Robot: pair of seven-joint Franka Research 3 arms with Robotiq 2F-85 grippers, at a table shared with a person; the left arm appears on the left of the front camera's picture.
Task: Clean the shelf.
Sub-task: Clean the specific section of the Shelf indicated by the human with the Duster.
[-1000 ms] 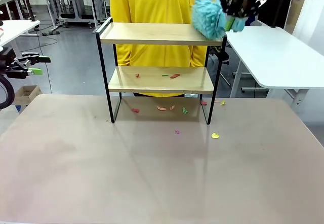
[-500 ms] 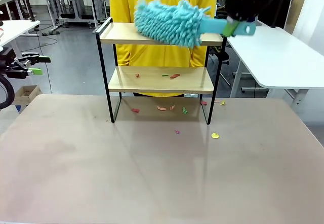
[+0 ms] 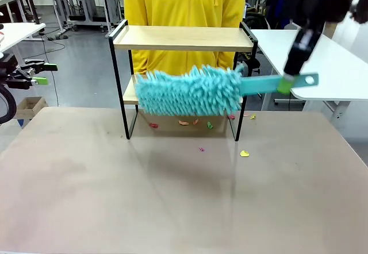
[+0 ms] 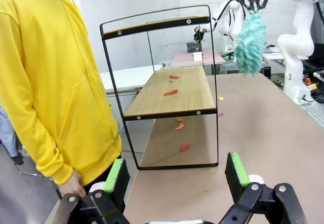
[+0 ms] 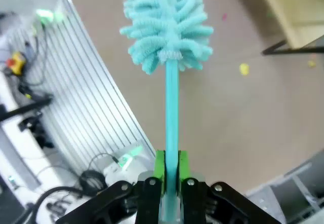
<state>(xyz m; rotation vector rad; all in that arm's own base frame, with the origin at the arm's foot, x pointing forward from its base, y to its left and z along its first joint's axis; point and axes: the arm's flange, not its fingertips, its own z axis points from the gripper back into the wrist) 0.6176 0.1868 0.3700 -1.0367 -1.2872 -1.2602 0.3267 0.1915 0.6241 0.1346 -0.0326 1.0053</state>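
the right gripper comes down from the upper right, clamped tight on the handle of a fluffy turquoise duster. in its own wrist view the right gripper has both green pads pressed flat against the thin handle, with the duster head sticking straight out ahead. the left gripper hangs off at the left edge, well apart from everything. seen from its wrist the left gripper is spread wide with nothing between the pads.

the shelf stands upright at the far side of the table, just in front of a person in a yellow hoodie. its long axis runs left to right across the table and its open front faces the robot. the duster lies nearly level along that same line, head toward the robot's left and handle toward the right, at the height of the lower board and covering most of it from the front. from the left wrist the duster hangs on the robot's side of the shelf and looks clear of the frame.

the top board is bare. small red scraps lie on the lower board. more scraps lie on the table under the shelf, and a yellow scrap sits further out in front. a white side table stands behind the right arm.
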